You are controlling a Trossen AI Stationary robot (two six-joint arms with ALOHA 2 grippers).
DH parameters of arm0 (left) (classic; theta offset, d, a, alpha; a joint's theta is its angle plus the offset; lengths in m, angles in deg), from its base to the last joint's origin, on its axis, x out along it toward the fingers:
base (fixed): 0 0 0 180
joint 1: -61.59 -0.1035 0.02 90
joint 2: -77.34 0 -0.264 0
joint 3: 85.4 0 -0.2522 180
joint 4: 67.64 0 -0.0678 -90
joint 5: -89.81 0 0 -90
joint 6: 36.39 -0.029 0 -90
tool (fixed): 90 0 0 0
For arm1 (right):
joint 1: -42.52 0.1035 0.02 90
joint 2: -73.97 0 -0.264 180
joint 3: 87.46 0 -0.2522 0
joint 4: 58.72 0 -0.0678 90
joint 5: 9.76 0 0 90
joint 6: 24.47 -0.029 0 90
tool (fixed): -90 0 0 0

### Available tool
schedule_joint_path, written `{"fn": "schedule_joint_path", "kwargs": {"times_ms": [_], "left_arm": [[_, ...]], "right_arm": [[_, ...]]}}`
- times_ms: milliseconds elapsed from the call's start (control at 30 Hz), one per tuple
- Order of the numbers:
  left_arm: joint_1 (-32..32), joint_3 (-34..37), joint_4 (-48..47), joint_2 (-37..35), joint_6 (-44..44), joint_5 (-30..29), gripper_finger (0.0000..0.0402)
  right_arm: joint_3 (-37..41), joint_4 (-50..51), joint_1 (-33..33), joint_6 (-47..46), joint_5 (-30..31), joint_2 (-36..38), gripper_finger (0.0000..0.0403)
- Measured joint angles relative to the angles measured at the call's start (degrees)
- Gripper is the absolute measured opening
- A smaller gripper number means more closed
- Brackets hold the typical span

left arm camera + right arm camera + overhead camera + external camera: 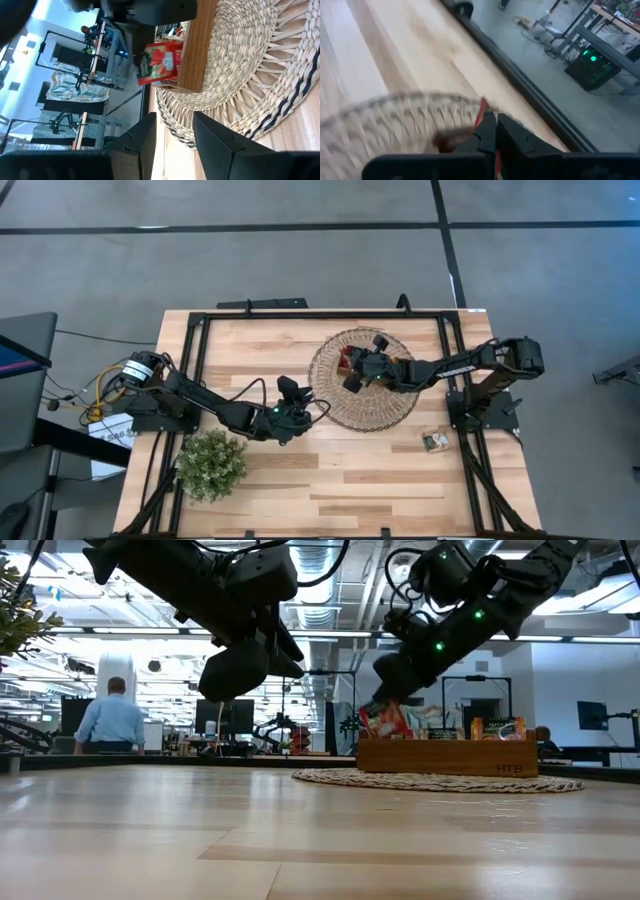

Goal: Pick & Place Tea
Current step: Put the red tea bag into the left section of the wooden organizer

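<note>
A red tea sachet (385,720) stands upright at the left end of the wooden tray (450,755), on the woven mat (330,405). My right gripper (492,131) reaches in from the table's right and is shut on it. More sachets (495,728) stick up from the tray's other compartments. A green-and-white sachet (434,442) lies flat on the table by the right arm's base. My left gripper (175,135) hangs open above the table just left of the mat, pointing at the tray and the red sachet (160,62). My right gripper pinches the red sachet between its two fingers at the upper edge (482,109), which shows edge-on between them. The fingers slant down from the table's right. The sachet stands upright below them, its lower part hidden behind the tray's wall (400,755).
A bushy potted plant (212,463) stands at the near left of the table. A black frame rail (300,314) runs round the tabletop. Bare wood (350,480) lies near the front edge. A person (110,720) sits in the room far behind.
</note>
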Motion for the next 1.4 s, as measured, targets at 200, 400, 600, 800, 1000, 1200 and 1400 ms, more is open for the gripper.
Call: {"fn": "schedule_joint_path", "kwargs": {"times_ms": [200, 400, 600, 800, 1000, 1200, 1400], "left_arm": [[0.00, 0.00, 0.00, 0.00, -0.02, 0.00, 0.0122], [0.00, 0.00, -0.07, 0.00, 0.00, 0.00, 0.0122], [0.00, 0.02, -0.11, 0.00, 0.00, 0.00, 0.0122], [-0.02, 0.02, 0.17, 0.02, 0.05, 1.80, 0.0122], [-0.02, 0.04, 0.48, 0.02, 0.20, 3.08, 0.0122], [-0.02, 0.04, 0.57, 0.02, 0.20, 3.37, 0.0122], [-0.02, 0.04, 0.68, 0.02, 0.21, 3.81, 0.0122]], "right_arm": [[0.02, -3.53, -0.01, -1.41, -1.23, -0.09, 0.0003], [2.78, -5.00, 0.00, -2.87, -0.52, -0.57, 0.0001], [2.13, -6.22, -0.47, -3.67, 0.96, 0.04, 0.0006], [-11.37, 20.01, -7.18, -11.77, -10.98, 1.91, 0.0059], [-24.30, 45.94, -16.41, -16.09, -28.48, -0.60, 0.0137], [-25.44, 49.04, -19.91, -16.06, -39.76, -3.62, 0.0157], [-25.51, 49.16, -18.62, -13.48, -42.13, -6.96, 0.0126]]}}
